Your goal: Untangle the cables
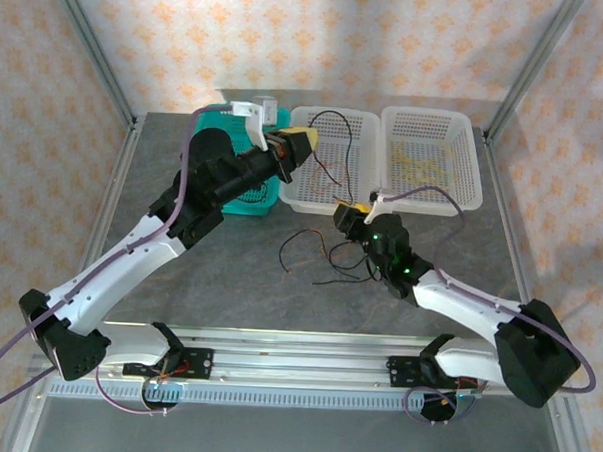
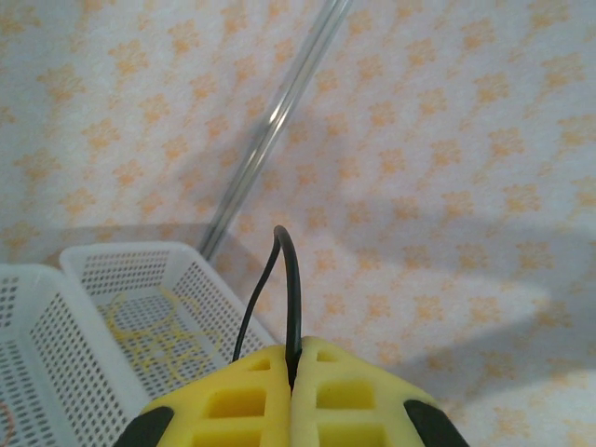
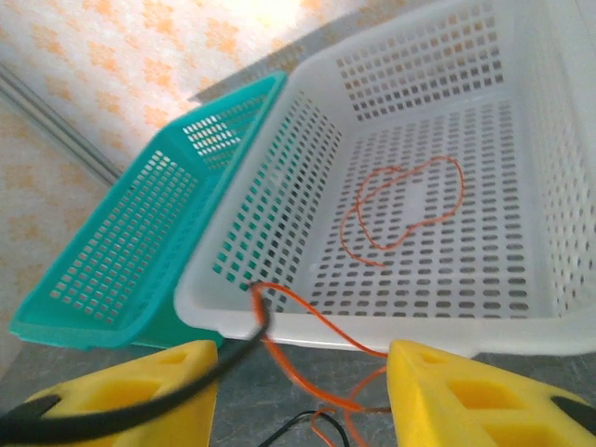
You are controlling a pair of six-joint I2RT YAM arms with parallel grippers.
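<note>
My left tool [image 2: 291, 363] is clamped tight on the black cable [image 2: 291, 279], which arcs up out of the closed fingers. From above, the tool hangs over the left side of the middle white basket [image 1: 365, 139]. Over on the other side, my right tool [image 3: 303, 386] gapes wide, gripping nothing. It's down near the counter [image 1: 229, 273], in front of that basket and close to the right white basket. Strands of orange-red cable [image 3: 312, 326] run loose between its fingers. An orange-red loop lies on the basket floor, possibly the same cable, hard to say. The tangle [image 1: 325, 259] sprawls on the counter just beside the right tool. The yellow cable [image 1: 419, 171] sits in the right white basket [image 1: 465, 143].
</note>
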